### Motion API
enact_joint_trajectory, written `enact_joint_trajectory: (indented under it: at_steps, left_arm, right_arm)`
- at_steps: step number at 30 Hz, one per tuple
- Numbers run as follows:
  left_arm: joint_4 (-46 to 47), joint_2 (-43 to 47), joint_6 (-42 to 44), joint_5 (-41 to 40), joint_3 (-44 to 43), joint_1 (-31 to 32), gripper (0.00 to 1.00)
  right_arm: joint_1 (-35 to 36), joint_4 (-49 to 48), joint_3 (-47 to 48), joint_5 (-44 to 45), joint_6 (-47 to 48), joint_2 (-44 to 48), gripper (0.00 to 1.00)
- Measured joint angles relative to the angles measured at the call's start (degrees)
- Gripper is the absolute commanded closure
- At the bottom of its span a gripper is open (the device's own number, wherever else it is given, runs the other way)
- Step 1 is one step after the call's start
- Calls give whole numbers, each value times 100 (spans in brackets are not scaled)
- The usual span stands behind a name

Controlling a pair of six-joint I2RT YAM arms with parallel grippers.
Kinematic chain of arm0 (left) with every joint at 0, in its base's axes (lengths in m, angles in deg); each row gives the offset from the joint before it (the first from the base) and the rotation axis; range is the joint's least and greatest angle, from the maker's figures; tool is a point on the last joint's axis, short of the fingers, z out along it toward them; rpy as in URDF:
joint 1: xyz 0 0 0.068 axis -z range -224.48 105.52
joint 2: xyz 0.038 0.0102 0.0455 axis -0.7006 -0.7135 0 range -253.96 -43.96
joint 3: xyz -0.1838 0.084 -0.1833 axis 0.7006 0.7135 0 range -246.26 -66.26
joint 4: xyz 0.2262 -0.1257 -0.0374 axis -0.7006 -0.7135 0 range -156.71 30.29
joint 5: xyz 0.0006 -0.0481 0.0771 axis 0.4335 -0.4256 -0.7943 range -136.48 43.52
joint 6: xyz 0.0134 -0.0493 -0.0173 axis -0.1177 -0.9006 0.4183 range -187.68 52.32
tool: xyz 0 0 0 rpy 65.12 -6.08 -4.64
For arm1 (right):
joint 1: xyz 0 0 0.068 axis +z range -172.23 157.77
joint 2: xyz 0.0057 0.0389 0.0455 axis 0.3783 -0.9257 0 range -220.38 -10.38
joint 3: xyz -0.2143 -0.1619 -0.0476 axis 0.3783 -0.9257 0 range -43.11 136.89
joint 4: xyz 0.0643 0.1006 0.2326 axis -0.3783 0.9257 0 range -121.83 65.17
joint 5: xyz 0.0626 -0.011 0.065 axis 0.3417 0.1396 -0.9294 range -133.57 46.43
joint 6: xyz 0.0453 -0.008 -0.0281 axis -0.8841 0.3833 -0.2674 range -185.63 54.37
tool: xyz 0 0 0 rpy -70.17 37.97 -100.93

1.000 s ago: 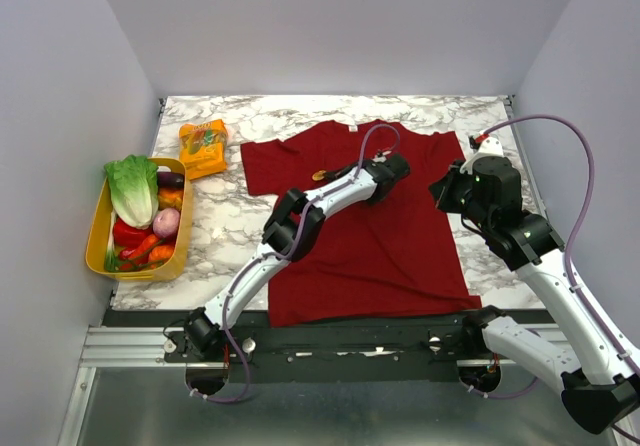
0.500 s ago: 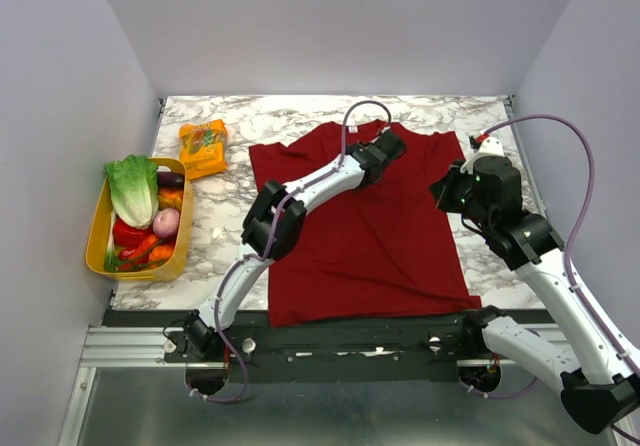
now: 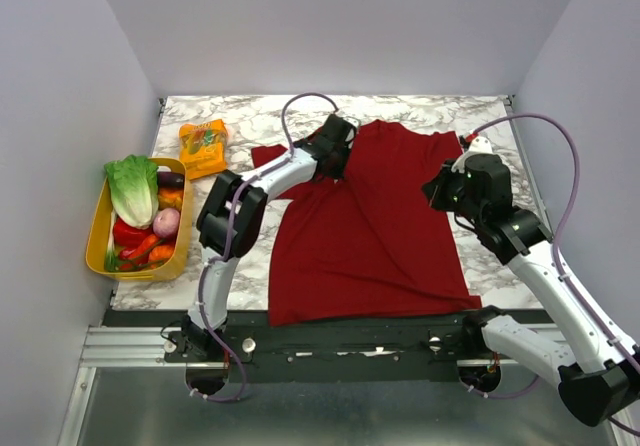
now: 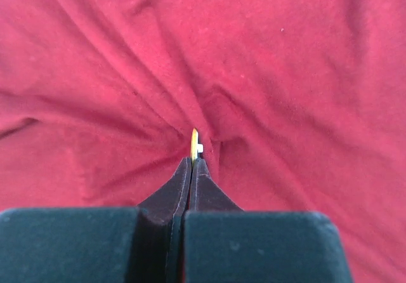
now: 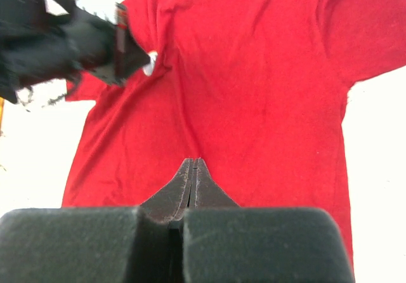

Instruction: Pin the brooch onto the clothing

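The dark red T-shirt (image 3: 385, 231) lies on the marble table, its upper left part pulled into folds. My left gripper (image 3: 334, 154) is over the shirt's upper left and is shut on the brooch (image 4: 194, 141), which shows edge-on, yellow with a white nub, its tip against puckered cloth (image 4: 285, 73). In the right wrist view the left gripper (image 5: 130, 51) holds the brooch's pale round back (image 5: 150, 63) at the shirt (image 5: 254, 99). My right gripper (image 5: 194, 163) is shut and empty, raised over the shirt's right side (image 3: 440, 191).
A yellow tray (image 3: 98, 228) of vegetables stands at the left edge. An orange snack packet (image 3: 203, 146) lies at the back left. Walls close in on the left, back and right.
My left arm has turned its gripper and lifted the brooch a little, and the shirt's upper left has bunched and shifted with it. The right arm has barely moved.
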Motion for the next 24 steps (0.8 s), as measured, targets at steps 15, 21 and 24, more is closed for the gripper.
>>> enact_joint_trajectory:
  at_steps: [15, 21, 24]
  left_arm:
    - [1788, 793, -708, 2221, 1429, -570, 100]
    - [2258, 866, -940, 2787, 1690, -791, 100]
    - [2592, 927, -1071, 3097, 1882, -916, 100]
  right_arm:
    - [-2, -1113, -389, -1113, 122, -1373, 26]
    - [-2, -1512, -299, -1270, 114, -2129, 16]
    - [-4, -1707, -164, -1338, 105, -2498, 16]
